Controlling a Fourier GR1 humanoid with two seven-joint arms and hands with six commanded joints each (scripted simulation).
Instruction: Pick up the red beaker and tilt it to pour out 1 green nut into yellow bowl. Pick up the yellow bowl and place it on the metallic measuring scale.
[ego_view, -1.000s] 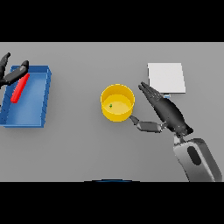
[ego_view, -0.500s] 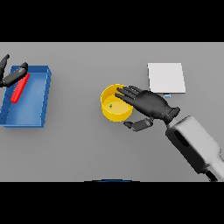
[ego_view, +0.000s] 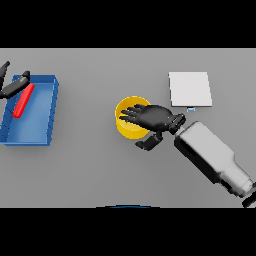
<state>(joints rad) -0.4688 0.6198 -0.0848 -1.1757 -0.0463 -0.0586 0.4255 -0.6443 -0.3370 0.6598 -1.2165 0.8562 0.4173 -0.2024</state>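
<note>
The yellow bowl stands mid-table. My right hand lies over its right half, fingers spread flat across the opening and thumb hanging outside the near rim; the hand is open. What is inside the bowl is hidden. The metallic scale is a pale square plate behind and to the right of the bowl. At the far left edge my left hand is open and empty by the upper end of the red beaker, which lies slanted in the blue tray.
The blue tray's far rim sits at the left side of the table. My right forearm crosses the lower right.
My right hand has swung left from beside the bowl to over its opening, and the fingers have spread. The left hand and beaker have barely moved.
</note>
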